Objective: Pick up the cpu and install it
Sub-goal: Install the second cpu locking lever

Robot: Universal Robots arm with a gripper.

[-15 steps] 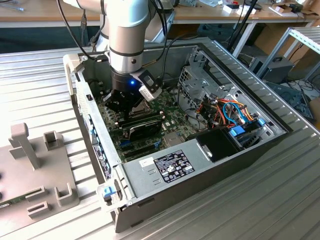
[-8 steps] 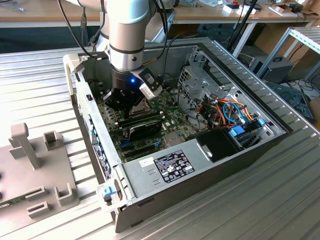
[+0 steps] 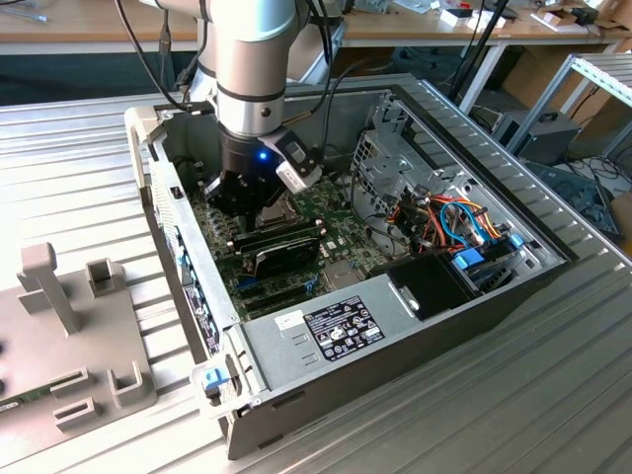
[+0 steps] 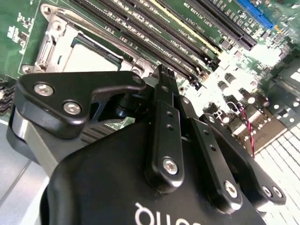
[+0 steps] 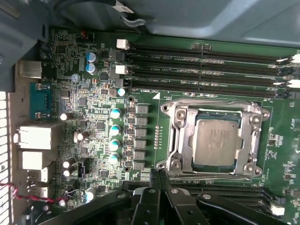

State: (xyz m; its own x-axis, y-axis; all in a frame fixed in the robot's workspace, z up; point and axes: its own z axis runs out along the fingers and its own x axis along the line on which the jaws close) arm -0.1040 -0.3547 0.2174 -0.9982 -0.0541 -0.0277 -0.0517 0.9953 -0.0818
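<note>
We see a ribbed metal bench [image 3: 89, 148]; the cpu [image 5: 215, 143] lies flat in its socket frame [image 5: 178, 136], gripper [image 5: 158, 174] closed empty

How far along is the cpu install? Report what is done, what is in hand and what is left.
Done: the cpu already lies flat inside the socket frame on the motherboard, its metal top exposed. In hand: nothing; the pincer is shut and empty, hovering just beside the socket. Left: nothing that shows; the socket's hinged plate looks clamped over the chip.
</note>
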